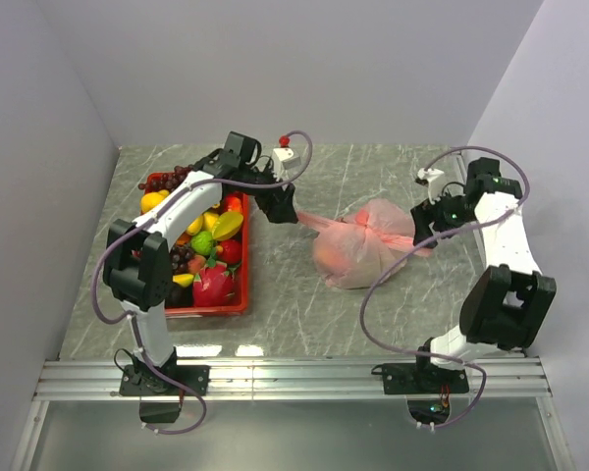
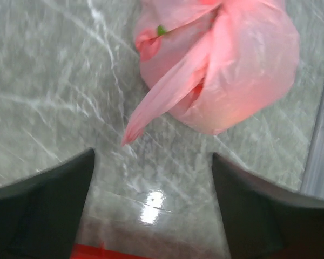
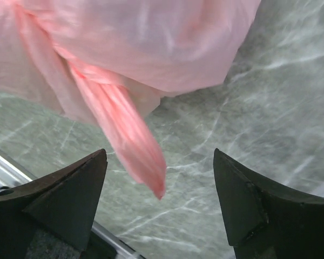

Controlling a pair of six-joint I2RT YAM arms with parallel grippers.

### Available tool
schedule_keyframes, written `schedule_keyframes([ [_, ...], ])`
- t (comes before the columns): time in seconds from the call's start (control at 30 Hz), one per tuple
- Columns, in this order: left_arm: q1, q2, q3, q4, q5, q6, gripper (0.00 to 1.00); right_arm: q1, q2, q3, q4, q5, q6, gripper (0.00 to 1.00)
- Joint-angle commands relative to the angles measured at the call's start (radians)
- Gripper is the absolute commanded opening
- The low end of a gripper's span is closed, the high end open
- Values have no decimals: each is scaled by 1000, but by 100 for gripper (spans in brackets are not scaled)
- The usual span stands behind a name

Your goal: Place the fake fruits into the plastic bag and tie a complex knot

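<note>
The pink plastic bag (image 1: 358,253) lies bulging on the table between my arms, its mouth gathered into a knot (image 1: 370,227) on top. Two twisted tails of film stick out left and right. My left gripper (image 1: 288,209) is open, and the left tail (image 2: 162,100) ends free just ahead of its fingers (image 2: 54,208). My right gripper (image 1: 425,229) is open too; the right tail (image 3: 130,132) hangs loose between and above its fingertips, touching neither. A red fruit (image 2: 150,42) shows through the bag (image 2: 248,70). More fake fruits (image 1: 211,245) fill the tray.
A red rectangular tray (image 1: 212,310) stands at the left beside the left arm, and its edge (image 2: 97,252) shows under the left gripper. Grey walls close the table on three sides. An aluminium rail (image 1: 294,378) runs along the near edge.
</note>
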Motion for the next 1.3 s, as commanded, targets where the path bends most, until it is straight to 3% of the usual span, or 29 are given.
schedule_keyframes([
  [0.0, -4, -58, 70, -77, -8, 201, 99, 52, -105, -22, 53, 100, -52, 87],
  [0.33, -87, -6, 61, -48, -158, 660, 99, 207, -99, -121, 117, 258, -155, 87],
  [0.5, -189, 15, -16, 152, -346, 743, 99, 249, -87, -178, 215, 353, -135, 84],
  [0.63, -249, 70, -48, 240, -448, 761, 99, 258, -76, -206, 299, 389, -83, 69],
  [0.7, -262, 89, -45, 278, -468, 743, 93, 258, -78, -220, 327, 396, -42, 55],
  [0.73, -265, 101, -48, 300, -480, 691, 91, 258, -81, -224, 345, 396, -29, 46],
  [0.8, -269, 115, -32, 309, -491, 633, 77, 258, -89, -241, 362, 395, 24, 34],
  [0.83, -268, 126, -4, 306, -498, 546, 68, 259, -99, -249, 382, 395, 46, 17],
  [0.87, -269, 130, 7, 314, -503, 478, 43, 258, -104, -266, 392, 392, 69, 8],
  [0.9, -268, 134, 17, 319, -511, 412, 30, 258, -110, -272, 404, 392, 134, 0],
  [0.93, -269, 138, 39, 316, -523, 272, 21, 258, -121, -279, 425, 390, 168, 0],
  [0.97, -269, 140, 48, 311, -529, 190, 4, 258, -128, -293, 441, 387, 207, 0],
  [1.1, -248, 118, 54, 325, -558, -284, 0, 256, -184, -361, 560, 453, 531, 0],
  [1.13, -240, 88, 3, 347, -610, -540, 0, 250, -200, -368, 588, 471, 588, 0],
  [1.17, -231, 75, -18, 343, -726, -653, 0, 243, -208, -373, 593, 476, 642, 0],
  [1.27, -179, 46, -58, 299, -753, -973, 0, 188, -225, -382, 594, 452, 840, 0],
])
